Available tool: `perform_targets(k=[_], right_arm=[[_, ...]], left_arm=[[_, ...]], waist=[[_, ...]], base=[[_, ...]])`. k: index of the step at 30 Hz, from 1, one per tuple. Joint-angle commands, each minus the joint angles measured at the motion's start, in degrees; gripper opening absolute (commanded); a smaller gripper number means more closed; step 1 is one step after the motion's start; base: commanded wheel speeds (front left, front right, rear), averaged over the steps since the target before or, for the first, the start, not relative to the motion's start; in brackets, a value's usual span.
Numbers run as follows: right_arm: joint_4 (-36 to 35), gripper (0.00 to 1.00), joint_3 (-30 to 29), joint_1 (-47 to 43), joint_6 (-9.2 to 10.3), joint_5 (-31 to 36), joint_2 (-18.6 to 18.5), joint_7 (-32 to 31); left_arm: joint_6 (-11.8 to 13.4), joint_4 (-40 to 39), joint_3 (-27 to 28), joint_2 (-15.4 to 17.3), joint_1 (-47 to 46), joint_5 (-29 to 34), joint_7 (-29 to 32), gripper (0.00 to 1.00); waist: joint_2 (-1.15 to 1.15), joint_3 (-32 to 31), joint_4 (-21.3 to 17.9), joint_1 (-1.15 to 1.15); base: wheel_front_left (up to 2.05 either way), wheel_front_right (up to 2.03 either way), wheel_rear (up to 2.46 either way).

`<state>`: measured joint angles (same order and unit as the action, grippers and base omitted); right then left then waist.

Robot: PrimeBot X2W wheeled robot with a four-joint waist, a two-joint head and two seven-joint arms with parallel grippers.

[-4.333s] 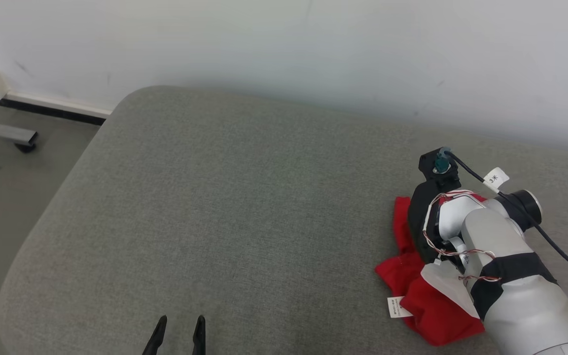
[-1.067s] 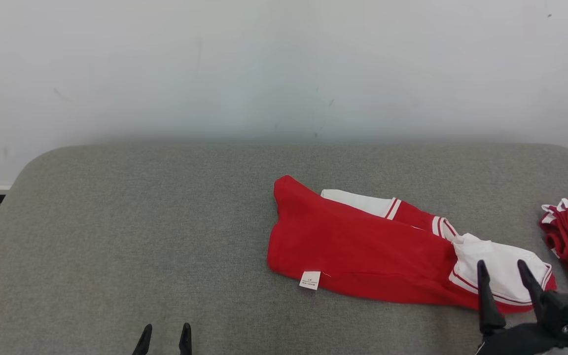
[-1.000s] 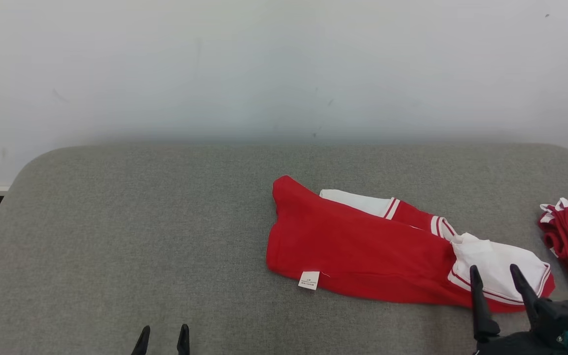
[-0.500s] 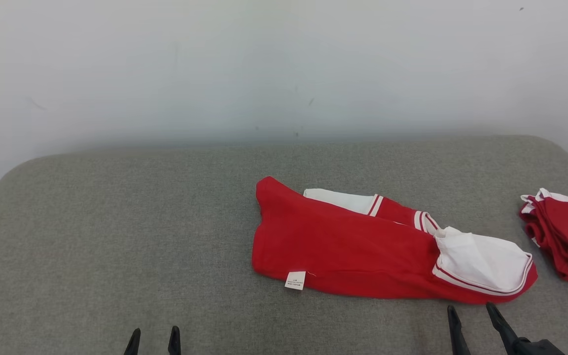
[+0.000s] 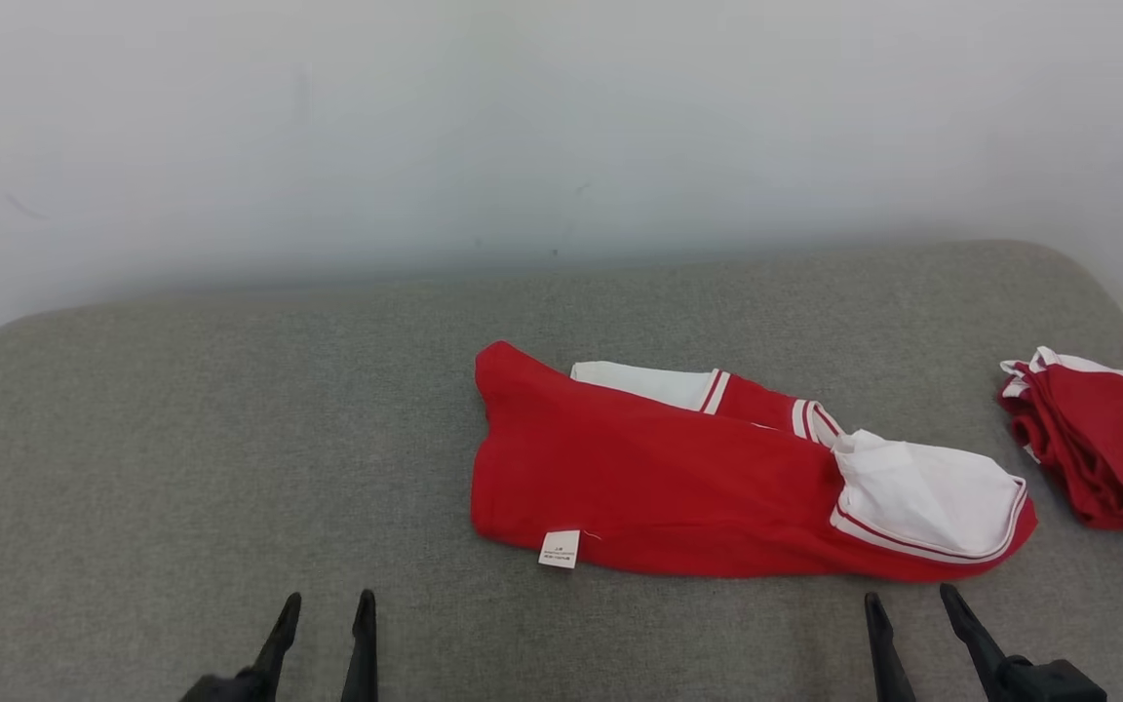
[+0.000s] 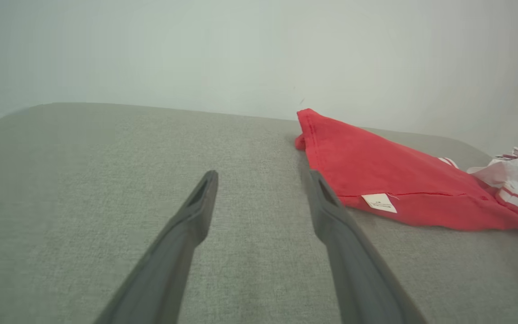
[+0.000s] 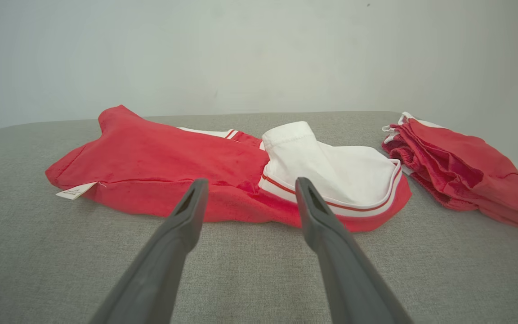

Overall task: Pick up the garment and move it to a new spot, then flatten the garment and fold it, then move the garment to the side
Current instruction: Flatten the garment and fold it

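The garment (image 5: 678, 487) is laid on the grey padded surface (image 5: 230, 439), right of centre in the head view, with its long axis running left to right. The body is red, a white end (image 5: 922, 492) is folded over at its right, and a white label (image 5: 559, 548) sits at the near hem. It is not flattened: a second layer with a white tip and a striped band is seen sticking out past the far edge. It is touched by neither arm.

On the right gripper (image 5: 910, 595) the fingers are spread apart with nothing clamped. It is held just short of the near hem, below the white end. In the right wrist view the tips are lined up with that end and are clear of the cloth.

On the left gripper (image 5: 329, 597) the fingers are likewise spread and empty. It is held over bare surface, well left of the garment. In the left wrist view the label is seen just past one finger, untouched.

Delta:
- About a second ago the right fingertips were overlapped on the white end. They have since been drawn back off the cloth toward the near edge.
- The garment's lay is unchanged over that second.
- Four seconds ago a bunched red garment with a label was seen under the right wrist.
- The head camera has been turned, so the frame-wide shift is not object motion.
- More of the left gripper is now shown.

A second red-and-white pile (image 5: 1103, 439) is seen at the surface's far right, apart from the garment.
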<state>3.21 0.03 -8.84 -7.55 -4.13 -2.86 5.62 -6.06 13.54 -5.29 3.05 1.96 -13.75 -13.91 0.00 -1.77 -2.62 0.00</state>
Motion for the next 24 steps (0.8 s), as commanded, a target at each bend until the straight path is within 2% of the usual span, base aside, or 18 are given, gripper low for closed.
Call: perform_targets(k=[1, 11, 18, 24], right_arm=[[0.0, 1.00, 0.2, 0.6, 0.13, -0.4, 0.0, 0.2], [1.1, 1.00, 3.6, 3.5, 0.13, -1.5, 0.0, 0.5], [2.3, 1.00, 4.3, 5.3, 0.13, -2.4, 0.0, 1.7], [3.2, 1.00, 4.6, 6.1, 0.13, -3.0, 0.0, 2.6]], left_arm=[[-0.3, 1.3, -0.2, 0.3, -2.4, -0.8, 0.8, 1.00], [-1.4, 17.6, -3.3, 0.7, -18.7, -7.4, 10.5, 1.00], [-1.5, 24.7, -4.4, 1.5, -24.6, -10.1, 10.9, 1.00], [-1.4, 28.7, -4.4, 2.1, -27.1, -11.1, 11.4, 1.00]], waist=[[0.00, 0.8, -1.0, 0.00], [0.00, 5.0, -8.1, 0.00], [0.00, 8.2, -12.1, 0.00], [0.00, 9.0, -13.6, 0.00]], base=[[0.00, 0.00, 0.00], [0.00, 0.00, 0.00], [0.00, 0.00, 0.00], [0.00, 0.00, 0.00]])
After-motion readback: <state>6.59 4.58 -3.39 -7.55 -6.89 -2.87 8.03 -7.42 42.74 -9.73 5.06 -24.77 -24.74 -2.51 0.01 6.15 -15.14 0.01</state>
